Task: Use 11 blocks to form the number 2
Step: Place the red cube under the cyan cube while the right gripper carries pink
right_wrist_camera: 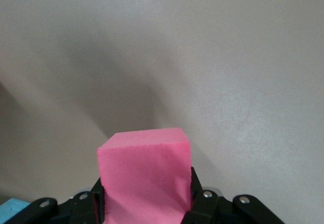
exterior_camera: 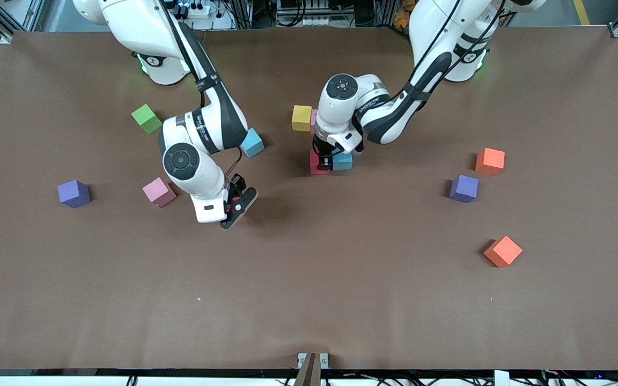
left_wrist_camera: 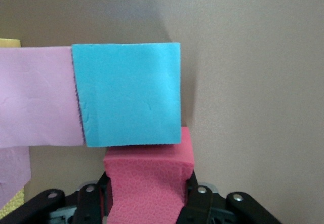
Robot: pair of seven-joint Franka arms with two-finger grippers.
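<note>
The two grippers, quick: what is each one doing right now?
Left gripper: shut on a red block, by the blue block.
Right gripper: shut on a pink block.

Mid-tabletop (exterior_camera: 309,300), a red foam cube (exterior_camera: 317,168) in the left claw (exterior_camera: 324,161) touches a light blue foam cube (exterior_camera: 344,161), with a yellow foam cube (exterior_camera: 302,118) farther from the camera. A purple foam cube (exterior_camera: 464,188) and two orange foam cubes (exterior_camera: 490,161) lie toward the left arm's end. A green foam cube (exterior_camera: 146,118) and a pink foam cube (exterior_camera: 159,192) lie toward the right arm's end. The right claw (exterior_camera: 236,203) holds a bright pink foam cube (right_wrist_camera: 144,176) over the tabletop.
</note>
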